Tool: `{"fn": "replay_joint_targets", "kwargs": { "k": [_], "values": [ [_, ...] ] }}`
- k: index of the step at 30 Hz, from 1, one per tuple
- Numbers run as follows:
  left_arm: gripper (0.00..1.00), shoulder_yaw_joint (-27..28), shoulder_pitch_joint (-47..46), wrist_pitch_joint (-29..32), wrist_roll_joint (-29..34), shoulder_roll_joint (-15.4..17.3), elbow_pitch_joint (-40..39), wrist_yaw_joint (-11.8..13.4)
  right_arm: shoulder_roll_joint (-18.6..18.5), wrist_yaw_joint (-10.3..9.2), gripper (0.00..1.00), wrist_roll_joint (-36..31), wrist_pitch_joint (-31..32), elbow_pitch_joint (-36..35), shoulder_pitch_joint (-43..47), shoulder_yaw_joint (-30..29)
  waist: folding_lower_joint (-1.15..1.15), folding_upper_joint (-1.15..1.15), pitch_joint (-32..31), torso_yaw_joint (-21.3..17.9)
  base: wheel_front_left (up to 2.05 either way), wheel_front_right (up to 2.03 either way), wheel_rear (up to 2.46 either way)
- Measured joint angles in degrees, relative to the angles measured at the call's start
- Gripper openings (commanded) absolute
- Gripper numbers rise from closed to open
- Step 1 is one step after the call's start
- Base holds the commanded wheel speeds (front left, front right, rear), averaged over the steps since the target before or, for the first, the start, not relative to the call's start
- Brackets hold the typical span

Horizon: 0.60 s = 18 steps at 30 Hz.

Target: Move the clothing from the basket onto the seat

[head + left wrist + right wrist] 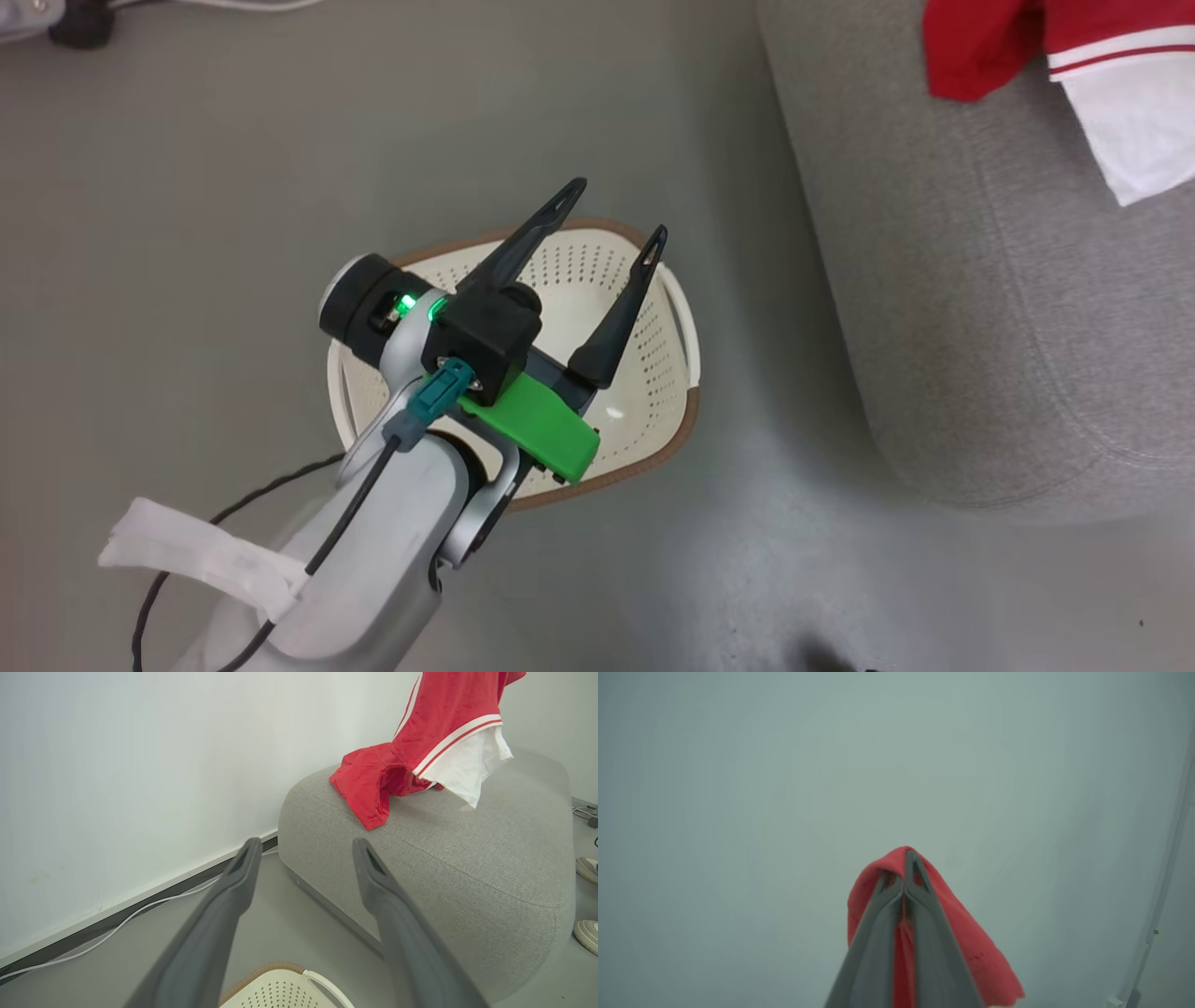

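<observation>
My left gripper (616, 210) hangs open over the cream basket (653, 373) on the floor, with nothing between its fingers. The red clothing (434, 732), with striped trim and a white part, hangs down from above, and its lower folds rest on the grey seat (467, 858). In the head view the clothing (1074, 56) lies at the seat's (980, 327) top right. In the right wrist view my right gripper (906, 856) is shut on a fold of the red clothing (971, 947), which drapes over both fingers against a pale wall.
A white wall (140, 765) with a dark baseboard and a white cable (117, 928) runs behind the seat. Shoes (588, 868) lie on the floor to the seat's right. Grey floor (187, 187) surrounds the basket.
</observation>
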Motion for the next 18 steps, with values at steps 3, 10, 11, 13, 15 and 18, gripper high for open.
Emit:
{"fn": "replay_joint_targets", "kwargs": {
  "k": [3, 10, 11, 13, 15, 18],
  "values": [
    [1.0, 0.0, -0.5, 0.1, 0.4, 0.2, -0.6, 0.0, -0.5, -0.05, 0.0, 0.0, -0.1, 0.7, -0.1, -0.5, 0.0, 0.0, 2.2, 1.0, 0.0, 0.0, 0.0],
    [1.0, 0.3, -1.0, 1.1, 0.9, 1.6, -1.6, 0.0, 1.2, -1.11, 0.0, 0.1, -2.5, 4.3, 1.4, -1.7, 0.0, 0.0, 6.7, 2.4, 0.0, 0.0, 0.0],
    [1.0, 0.3, -1.0, 1.1, 0.9, 1.6, -1.6, 0.0, 1.2, -1.11, 0.0, 0.1, -2.5, 4.3, 1.4, -1.7, 0.0, 0.0, 6.7, 2.4, 0.0, 0.0, 0.0],
    [1.0, 0.4, -1.0, 1.4, 1.2, 2.0, -1.8, 0.0, 1.2, -1.53, 0.0, 0.2, -3.1, 6.2, 3.3, -2.4, 0.0, 0.0, 7.8, 2.6, 0.0, 0.0, 0.0],
    [1.0, 0.5, -1.1, 1.7, 1.2, 2.2, -2.0, 0.0, 1.5, -1.55, 0.0, 0.6, -3.8, 8.0, 5.7, -2.8, 0.0, 0.0, 8.8, 2.6, 0.0, 0.0, 0.0],
    [1.0, 0.5, -1.2, 1.8, 1.2, 2.6, -2.3, 0.0, 2.8, -1.79, 0.0, 1.0, -4.8, 11.0, 10.0, -3.2, 0.0, 0.0, 10.0, 2.5, 0.0, 0.0, 0.0]
  ]
}}
